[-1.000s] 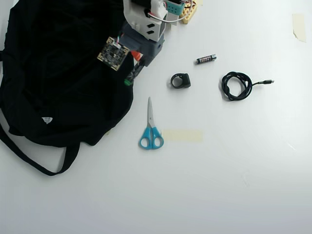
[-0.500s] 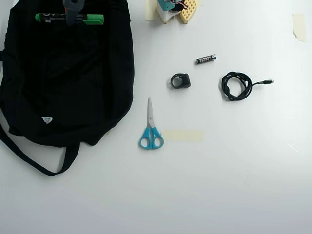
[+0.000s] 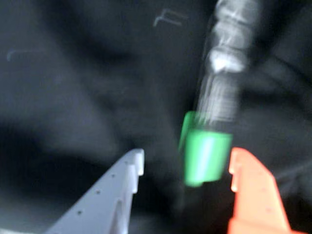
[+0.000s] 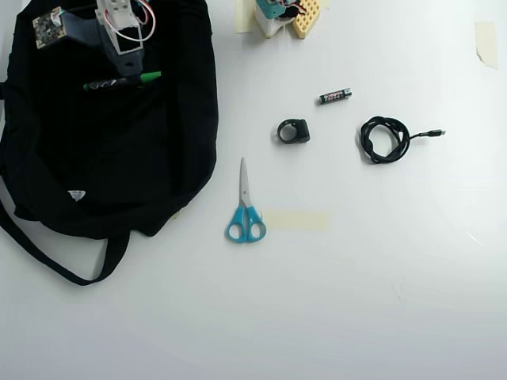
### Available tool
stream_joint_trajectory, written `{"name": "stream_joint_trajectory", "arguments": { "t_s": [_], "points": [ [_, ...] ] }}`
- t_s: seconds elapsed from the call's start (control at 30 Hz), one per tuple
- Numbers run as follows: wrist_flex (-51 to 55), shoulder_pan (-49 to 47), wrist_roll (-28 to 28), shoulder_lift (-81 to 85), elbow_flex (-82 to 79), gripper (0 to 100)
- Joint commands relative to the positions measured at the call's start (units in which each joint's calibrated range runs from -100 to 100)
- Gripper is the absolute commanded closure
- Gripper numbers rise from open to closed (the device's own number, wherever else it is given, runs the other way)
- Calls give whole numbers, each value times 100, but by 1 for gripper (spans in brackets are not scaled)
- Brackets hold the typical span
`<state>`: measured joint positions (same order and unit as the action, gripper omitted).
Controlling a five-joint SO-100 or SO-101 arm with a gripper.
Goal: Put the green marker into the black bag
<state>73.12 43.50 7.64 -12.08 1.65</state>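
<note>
The green marker (image 4: 119,81) lies nearly level on the black bag (image 4: 103,158), near the bag's top, green end to the right. My arm (image 4: 119,28) hangs over the bag's upper left, just above the marker. In the wrist view the marker (image 3: 214,97) is blurred, and its green cap sits between my grey and orange fingers, close to the orange one. My gripper (image 3: 186,163) is open, its gap wider than the marker, with black fabric filling the background.
On the white table to the right of the bag lie blue-handled scissors (image 4: 245,214), a small black ring-shaped part (image 4: 293,131), a battery (image 4: 335,96), a coiled black cable (image 4: 385,138) and a tape strip (image 4: 295,220). The arm's base (image 4: 277,16) stands at the top.
The arm swung left from the bag's right edge to over its upper part, carrying the marker. The marker now lies lower on the fabric, slightly tilted, and the jaws stand apart.
</note>
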Motion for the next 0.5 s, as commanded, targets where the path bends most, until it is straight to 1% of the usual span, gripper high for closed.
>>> {"name": "stream_joint_trajectory", "arguments": {
  "t_s": [0.0, 0.03, 0.07, 0.1, 0.17, 0.2, 0.23, 0.27, 0.3, 0.4, 0.47],
  "points": [
    [336, -1291, 248, 1781, 176, 89],
    [379, -1680, 337, 2096, 86, 96],
    [362, -2256, 421, 2361, -39, 97],
    [311, -2929, 468, 2395, -84, 98],
    [311, -3826, 410, 2395, -93, 98],
    [293, -4282, 211, 2395, -255, 98],
    [-34, -4709, 48, 2411, -632, 98],
    [-439, -4858, 43, 2544, -1037, 98],
    [-1291, -4963, 64, 3083, -2061, 98],
    [-1981, -5090, 75, 3822, -3193, 98],
    [-2127, -5165, 90, 4287, -3840, 98]
  ]
}}
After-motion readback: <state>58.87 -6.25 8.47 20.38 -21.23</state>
